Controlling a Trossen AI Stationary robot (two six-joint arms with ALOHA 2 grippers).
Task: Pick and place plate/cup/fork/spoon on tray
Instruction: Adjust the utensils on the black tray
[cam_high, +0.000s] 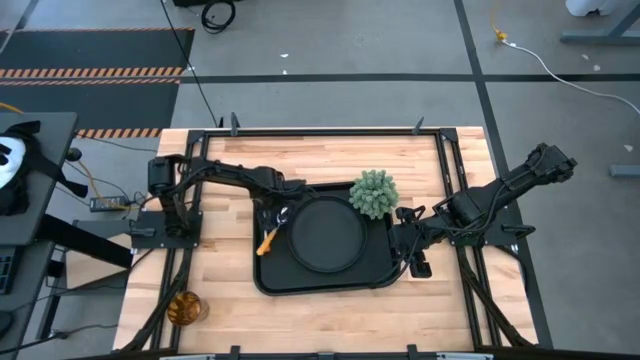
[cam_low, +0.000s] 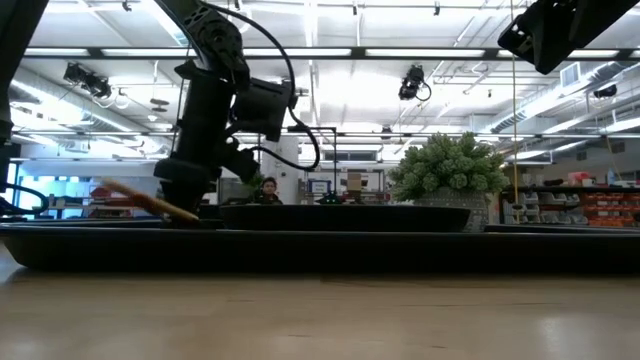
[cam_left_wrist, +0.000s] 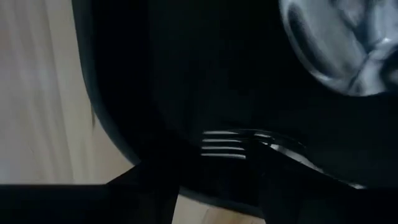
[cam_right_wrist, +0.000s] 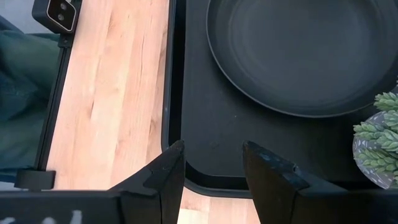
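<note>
**A:** Cutlery first. Where do things sit?

**B:** The plate (cam_high: 326, 234) lies on the tray (cam_high: 375, 275). The left gripper (cam_high: 277, 215) is down at the tray's left edge, where a yellow-orange handle (cam_high: 266, 241) slants just inside the rim; that looks like the spoon. Its wrist view shows metal fork tines (cam_left_wrist: 225, 144) and a shiny rounded bowl (cam_left_wrist: 348, 43) on the black tray floor, so both utensils seem to be there, though I cannot tell which one, if either, the fingers grip.

**A:** And the fingers themselves?

**B:** The left pair shows only as dark shapes, so width is unclear. The right gripper (cam_right_wrist: 211, 168) hovers over the tray's right edge, fingers parted with nothing between them.

**A:** The cup?

**B:** The cup (cam_high: 184, 308) stands on the surface near the front left corner, well apart from the tray. It looks like the remaining item.

**A:** Risks?

**B:** I'd judge the handle near the rim could tip out if the left arm brushes it while lifting. The green plant (cam_high: 373, 193) at the tray's back right corner crowds the right arm's path. Smooth glass could slip from a shallow grip.
</note>
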